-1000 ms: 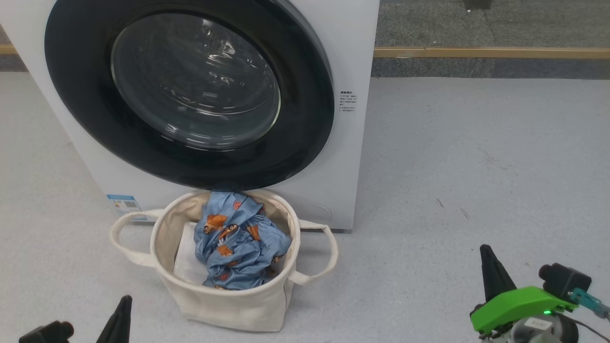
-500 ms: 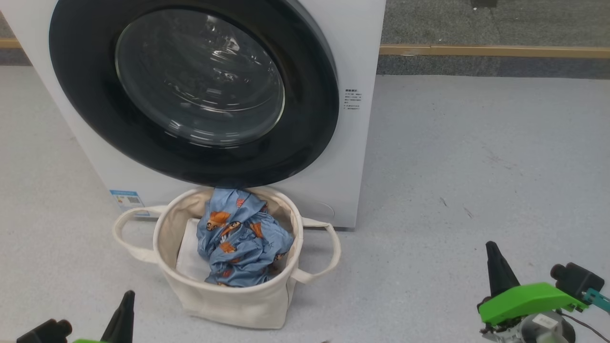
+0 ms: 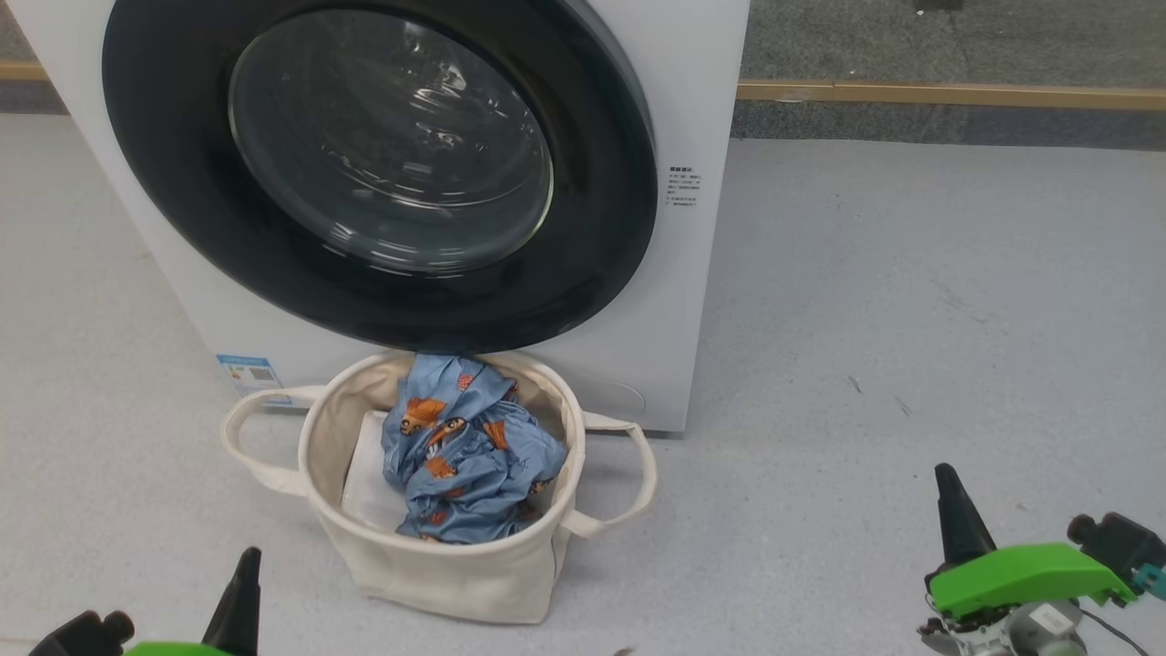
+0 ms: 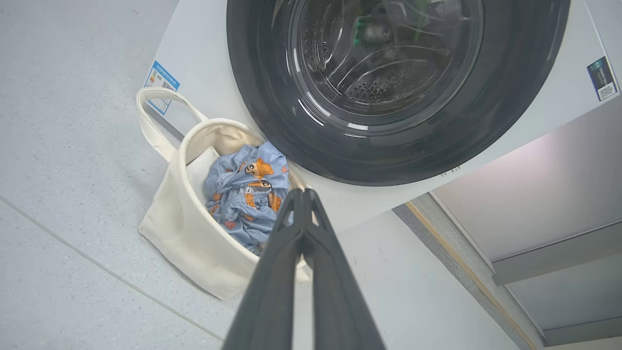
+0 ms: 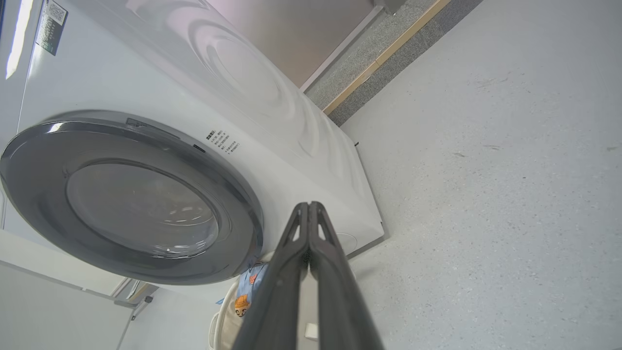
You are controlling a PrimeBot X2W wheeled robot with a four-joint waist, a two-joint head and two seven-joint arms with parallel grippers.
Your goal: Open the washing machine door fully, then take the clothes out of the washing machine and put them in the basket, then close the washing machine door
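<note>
**Closing stage of the laundry task, head and wrist views.** The large round door with a glossy black rim and bulging clear glass centre lies flat against the front of the big white front-loading washing machine. In the right wrist view its rim sits flush with the panel, so it reads as closed, though the latch itself is hidden.

The soft blue garment printed with orange cartoon figures lies crumpled inside the round cream canvas basket with two loop handles, over a plain white sheet. The basket stands on the grey speckled floor just below the door, at the machine's lower front edge; whether the two touch cannot be told.

The left gripper and right gripper hang low, well apart from door and basket. Each has its two dark fingers pressed together, with nothing between them.

Judgement: all three parts appear done, and the step in hand is confirmation and withdrawal.
- Check for an even seam all round the rim.
- If a gap shows, press on the black rim rather than the glass.
- Route both arms clear of the basket handles.
</note>
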